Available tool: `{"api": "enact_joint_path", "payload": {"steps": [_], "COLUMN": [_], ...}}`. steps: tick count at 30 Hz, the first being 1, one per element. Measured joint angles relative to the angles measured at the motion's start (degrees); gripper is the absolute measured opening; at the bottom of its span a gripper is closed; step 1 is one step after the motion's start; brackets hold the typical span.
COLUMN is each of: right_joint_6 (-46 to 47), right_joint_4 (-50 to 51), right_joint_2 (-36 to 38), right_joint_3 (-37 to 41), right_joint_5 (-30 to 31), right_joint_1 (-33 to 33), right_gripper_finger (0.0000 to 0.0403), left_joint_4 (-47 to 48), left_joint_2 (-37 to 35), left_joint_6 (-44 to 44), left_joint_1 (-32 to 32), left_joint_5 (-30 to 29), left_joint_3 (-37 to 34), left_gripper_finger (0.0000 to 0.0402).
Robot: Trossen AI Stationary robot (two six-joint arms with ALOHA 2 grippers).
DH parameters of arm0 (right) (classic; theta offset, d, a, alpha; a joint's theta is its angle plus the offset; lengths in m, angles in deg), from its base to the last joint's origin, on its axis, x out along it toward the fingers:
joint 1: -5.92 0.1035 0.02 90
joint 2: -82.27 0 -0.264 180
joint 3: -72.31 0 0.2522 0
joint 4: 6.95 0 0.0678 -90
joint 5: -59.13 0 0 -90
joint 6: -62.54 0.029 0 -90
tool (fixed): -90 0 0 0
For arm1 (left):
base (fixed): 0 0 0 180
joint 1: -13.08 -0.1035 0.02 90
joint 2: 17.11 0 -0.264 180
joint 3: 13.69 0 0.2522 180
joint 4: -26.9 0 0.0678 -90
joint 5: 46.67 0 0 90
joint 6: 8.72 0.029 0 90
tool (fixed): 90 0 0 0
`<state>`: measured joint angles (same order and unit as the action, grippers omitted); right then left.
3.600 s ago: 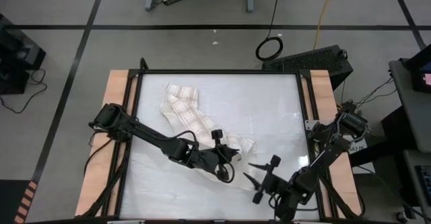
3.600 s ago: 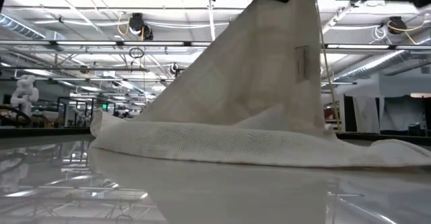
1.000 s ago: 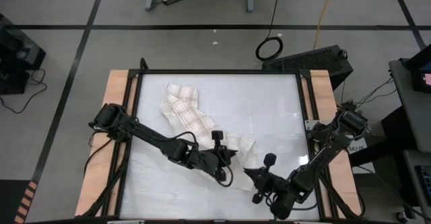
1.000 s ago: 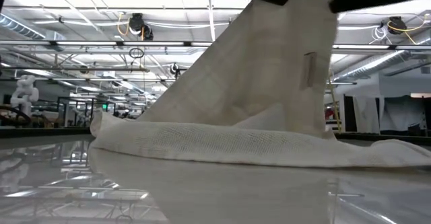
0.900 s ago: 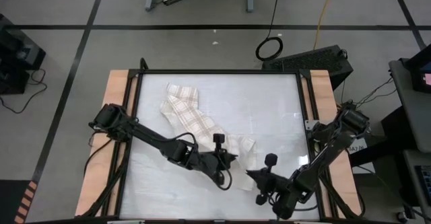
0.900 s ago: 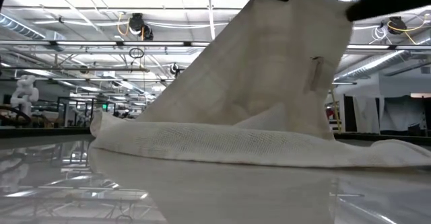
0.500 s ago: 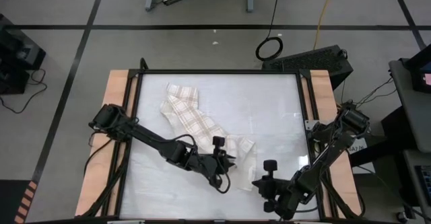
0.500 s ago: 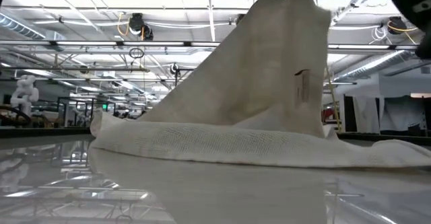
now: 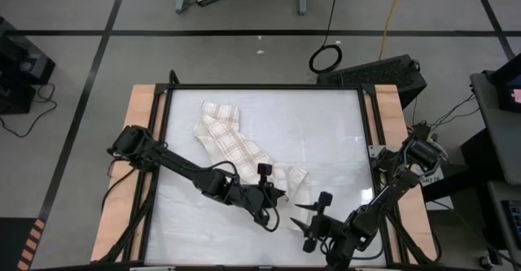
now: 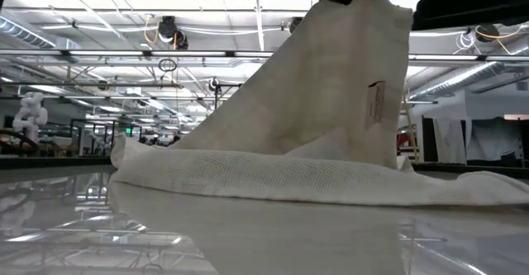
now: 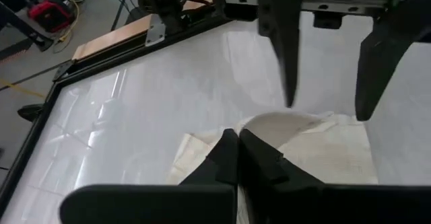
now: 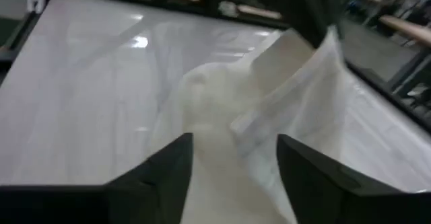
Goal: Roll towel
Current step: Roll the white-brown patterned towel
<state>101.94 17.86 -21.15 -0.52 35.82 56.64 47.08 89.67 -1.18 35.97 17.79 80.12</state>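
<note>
The cream towel with tan plaid (image 9: 236,145) lies crumpled in a slanted strip from the table's far left toward its middle. Its near end is raised as a sheet (image 10: 331,85), while the rest lies on the table (image 10: 273,172). My left gripper (image 9: 279,194) is shut on that raised end. My right gripper (image 9: 297,215) stands open just to the near right of it. Its fingers (image 12: 168,167) point at the towel (image 12: 269,96) and hold nothing. In the left wrist view the right gripper (image 11: 326,109) shows beyond the cloth. My left gripper pinches the towel's near end (image 11: 269,126) between its two shut fingers, coming from the table's left and slanting down. That end hangs from the fingers as a fairly taut sheet (image 10: 355,27). The rest of the towel lies on the table.
A black frame rims the glossy white table (image 9: 326,124), with wooden boards (image 9: 145,141) along both sides. Bare table lies to the towel's right and along the near edge.
My right gripper, shut beside the raised towel end a second ago, drew back toward the near right corner. It then opened and came back toward the towel. The upper edge of the raised sheet had been stretched toward that gripper and has swung back narrower.
</note>
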Motion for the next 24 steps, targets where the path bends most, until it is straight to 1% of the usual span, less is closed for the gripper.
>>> {"api": "enact_joint_path", "payload": {"steps": [2,3,5,8,13,14,16,19,21,24], "right_joint_6": [0.36,0.33,0.31,0.3,-1.88,-2.5,-2.85,-2.8,-2.81,-1.57], "right_joint_4": [0.0,0.0,-0.02,-0.09,-0.01,0.07,1.04,4.15,7.06,12.75], "right_joint_2": [-0.13,-0.15,-0.15,-0.15,-0.18,-0.18,-0.04,0.99,1.92,3.29], "right_joint_3": [0.0,0.0,0.0,0.0,0.0,0.0,0.0,0.0,0.0,-0.57], "right_joint_5": [0.73,0.83,0.9,0.2,-3.65,-4.13,-4.95,-9.19,-12.6,-17.06], "right_joint_1": [-0.73,-1.13,-1.8,-2.35,-2.67,-2.57,-2.28,-2.16,-1.83,-1.3], "right_gripper_finger": [0.0223,0.022,0.02,0.0144,0.0025,0.0013,0.0011,0.0006,0.0003,0.0003], "left_joint_4": [0.0,0.02,0.02,0.02,0.04,0.06,0.21,0.54,0.6,0.56], "left_joint_2": [0.0,0.0,0.0,0.02,0.03,0.04,0.06,0.09,0.03,-0.15], "left_joint_6": [-0.51,-0.92,-1.24,-1.27,-1.27,-1.27,-1.25,-1.23,-1.27,-1.45], "left_joint_1": [-0.03,-0.05,-0.09,-0.09,-0.04,-0.04,-0.04,0.08,0.4,1.43], "left_joint_5": [0.0,0.0,0.0,-0.05,-1.5,-1.5,-1.31,3.94,8.36,12.96], "left_joint_3": [0.0,0.0,0.0,0.0,0.0,0.0,0.0,-0.02,-0.02,-0.02], "left_gripper_finger": [0.0012,0.0014,0.0016,0.0016,0.0017,0.0017,0.0017,0.0024,0.0043,0.0091]}}
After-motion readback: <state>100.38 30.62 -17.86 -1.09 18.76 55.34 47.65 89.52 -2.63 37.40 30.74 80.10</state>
